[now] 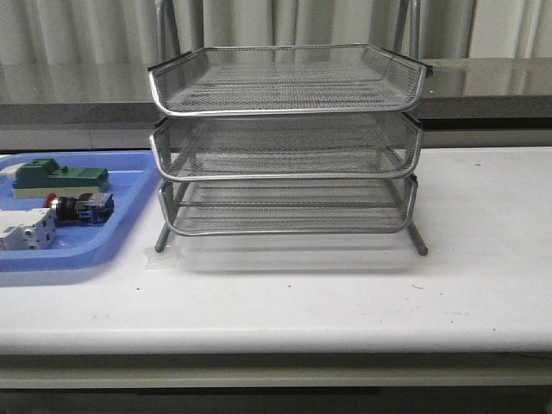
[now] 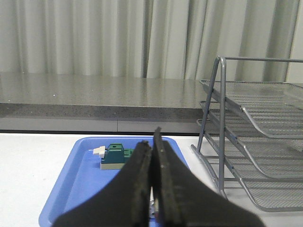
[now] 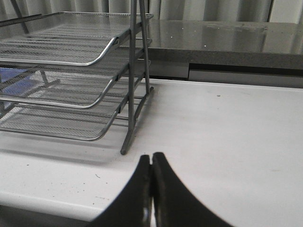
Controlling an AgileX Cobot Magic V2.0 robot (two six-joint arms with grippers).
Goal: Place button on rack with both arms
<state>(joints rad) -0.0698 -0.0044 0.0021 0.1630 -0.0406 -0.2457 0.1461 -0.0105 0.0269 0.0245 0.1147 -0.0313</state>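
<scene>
One button [image 1: 79,208], lying sideways, red head leftward

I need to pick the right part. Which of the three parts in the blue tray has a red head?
The button, in the middle of the blue tray. The green block behind it and the white block in front have none.
</scene>
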